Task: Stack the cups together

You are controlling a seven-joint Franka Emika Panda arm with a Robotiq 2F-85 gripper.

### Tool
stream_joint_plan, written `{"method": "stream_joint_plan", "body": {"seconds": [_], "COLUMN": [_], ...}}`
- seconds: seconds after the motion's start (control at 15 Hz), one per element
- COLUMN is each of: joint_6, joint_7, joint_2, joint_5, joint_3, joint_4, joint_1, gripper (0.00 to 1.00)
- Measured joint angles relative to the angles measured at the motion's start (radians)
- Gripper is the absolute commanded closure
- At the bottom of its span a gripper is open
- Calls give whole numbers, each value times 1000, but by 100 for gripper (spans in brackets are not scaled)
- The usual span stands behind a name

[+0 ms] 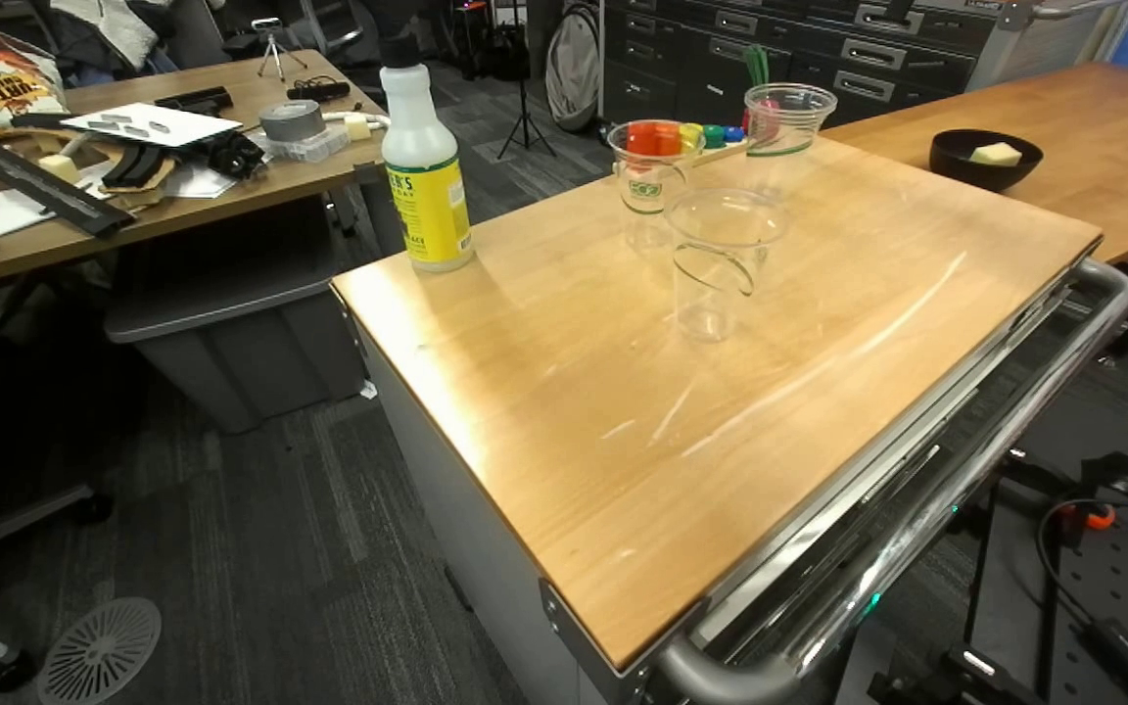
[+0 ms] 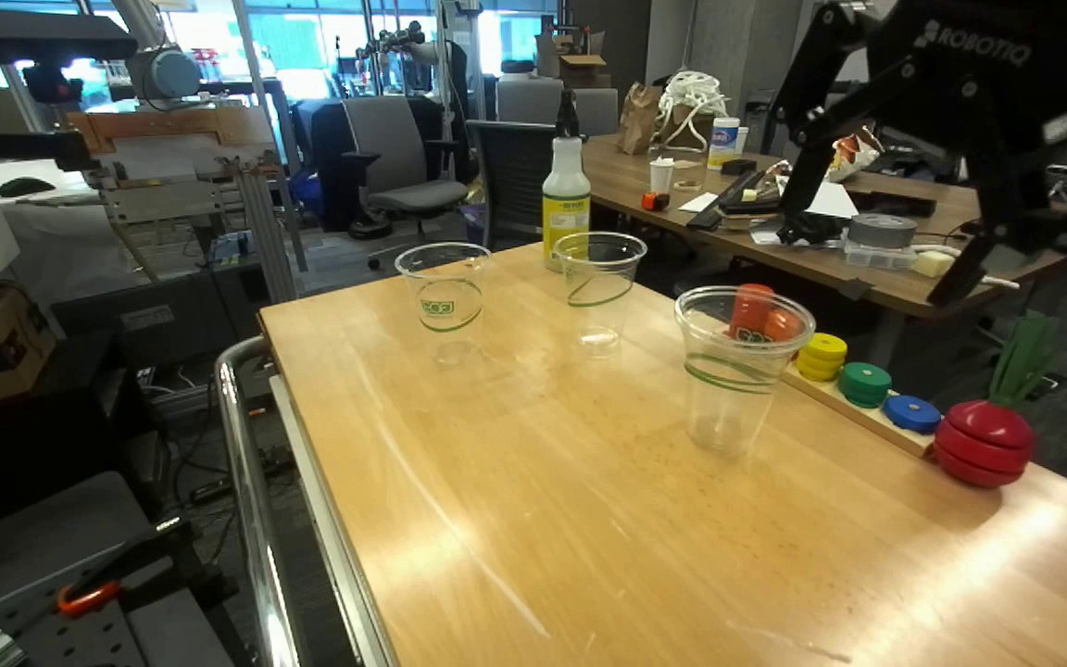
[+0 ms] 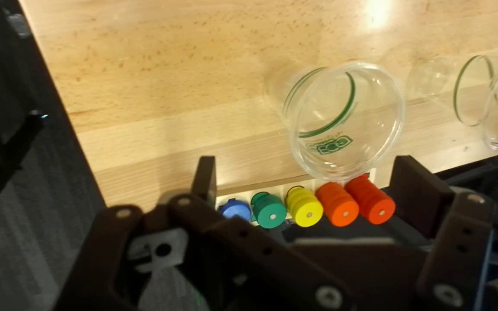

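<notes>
Can see, in an exterior view, a clear cup left of centre, a second cup just above centre and a third cup right of centre, upright and apart on the bench. In the wrist view, can see the gripper across the lower half, with its fingers spread wide apart.

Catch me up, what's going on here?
The robot's gripper hangs open in the air near the coloured ring toy, holding nothing. Clear cups stand upright on the table in three separate spots, so the stacking isn't finished. The cup nearest the gripper may have another nested inside; I can't tell. A bottle with a yellow label stands on the table too.
</notes>
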Motion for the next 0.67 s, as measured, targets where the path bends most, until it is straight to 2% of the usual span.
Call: {"method": "stream_joint_plan", "body": {"seconds": [0.2,0.4,0.53,0.67], "joint_6": [20,-37,-134,-222], "joint_7": [232,448,514,518], "joint_2": [-62,-129,-158,-171], "joint_5": [-219,-459,-569,-600], "joint_3": [41,102,152,194], "joint_4": [-17,-32,-31,-31], "joint_1": [61,126,164,195], "gripper": [0,0,0,0]}}
